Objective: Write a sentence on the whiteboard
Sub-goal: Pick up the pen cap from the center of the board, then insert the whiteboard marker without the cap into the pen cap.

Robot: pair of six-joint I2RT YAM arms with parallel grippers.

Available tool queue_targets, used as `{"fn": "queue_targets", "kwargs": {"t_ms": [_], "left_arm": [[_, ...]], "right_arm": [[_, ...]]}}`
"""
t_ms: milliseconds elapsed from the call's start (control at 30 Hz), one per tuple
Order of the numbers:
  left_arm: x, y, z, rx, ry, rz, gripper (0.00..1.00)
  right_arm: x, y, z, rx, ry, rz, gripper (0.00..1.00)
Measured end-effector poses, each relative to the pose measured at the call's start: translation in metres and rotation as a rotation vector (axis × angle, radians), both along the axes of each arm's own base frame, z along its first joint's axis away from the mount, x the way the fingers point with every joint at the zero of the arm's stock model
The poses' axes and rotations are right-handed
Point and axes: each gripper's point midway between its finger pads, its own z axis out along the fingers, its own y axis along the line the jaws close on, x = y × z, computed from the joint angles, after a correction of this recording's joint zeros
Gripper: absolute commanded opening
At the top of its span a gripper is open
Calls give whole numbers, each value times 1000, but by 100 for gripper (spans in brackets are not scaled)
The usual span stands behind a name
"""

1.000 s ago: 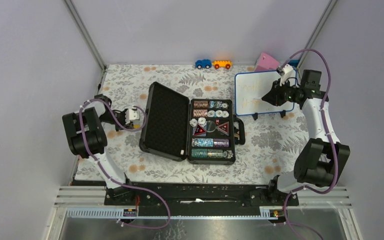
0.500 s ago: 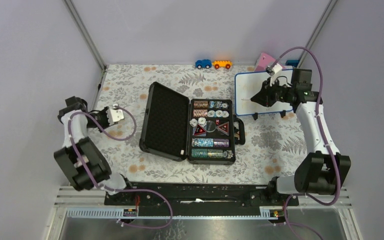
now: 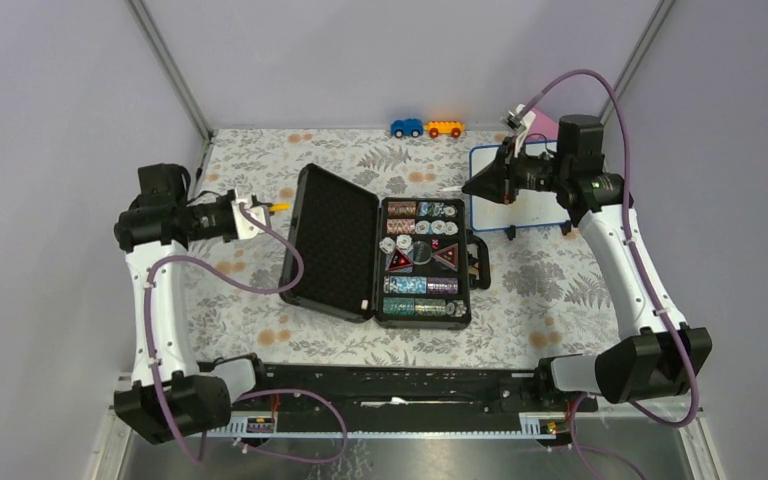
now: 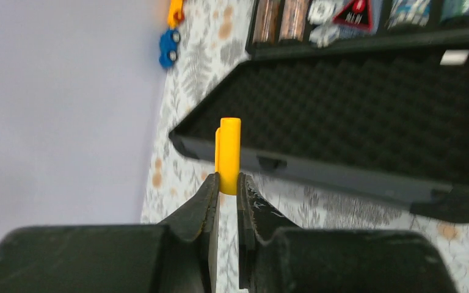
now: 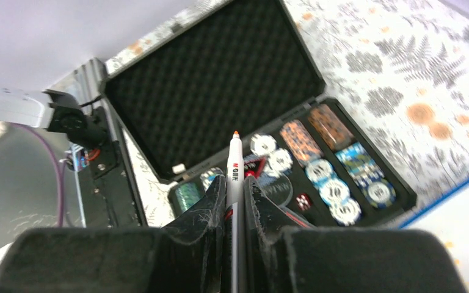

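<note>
The whiteboard [image 3: 532, 206] stands at the back right, blue-framed, its face largely hidden by my right arm. A corner of it shows in the right wrist view [image 5: 464, 232]. The sentence is too faint to make out. My right gripper [image 3: 472, 186] is shut on a white marker [image 5: 234, 174] with an orange tip, held in the air left of the board and pointing over the case. My left gripper [image 3: 258, 209] is shut on a yellow marker cap [image 4: 229, 152], raised just left of the case lid.
An open black case [image 3: 328, 240] with foam lid and trays of poker chips [image 3: 422, 262] lies mid-table. A blue toy car [image 3: 407, 127] and an orange one [image 3: 444, 128] sit at the back wall. A pink wedge [image 3: 540, 123] stands behind the board.
My right gripper has drawn left off the board's face with the marker, out over the case edge. My left arm has risen with the cap.
</note>
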Motion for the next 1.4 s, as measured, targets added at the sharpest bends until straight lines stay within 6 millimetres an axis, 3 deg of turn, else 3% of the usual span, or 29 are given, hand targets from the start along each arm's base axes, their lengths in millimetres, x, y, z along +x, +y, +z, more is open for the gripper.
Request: {"fn": "queue_targets", "kwargs": {"t_ms": [100,200,400,467,867,1100,1400], "left_arm": [[-9,-29,25,-59,6,-69,0],[-14,-54,36,-96,59,-121,0],[-20,-119,27,-103,259,-221,0],[-21,-132,25,-131,321,-218,0],[-19,-166,54,-265,397,-212,0],[-28,-180,52,-246,400,-251,0],[-26,-185,46,-230,415,-248,0]], "right_arm": [[-8,18,17,48,-5,50,0],[-14,32,24,75,12,87,0],[-20,64,36,109,31,160,0],[-22,70,40,131,47,167,0],[-34,87,49,322,195,287,0],[-47,92,60,363,227,350,0],[-52,95,50,332,248,361,0]]}}
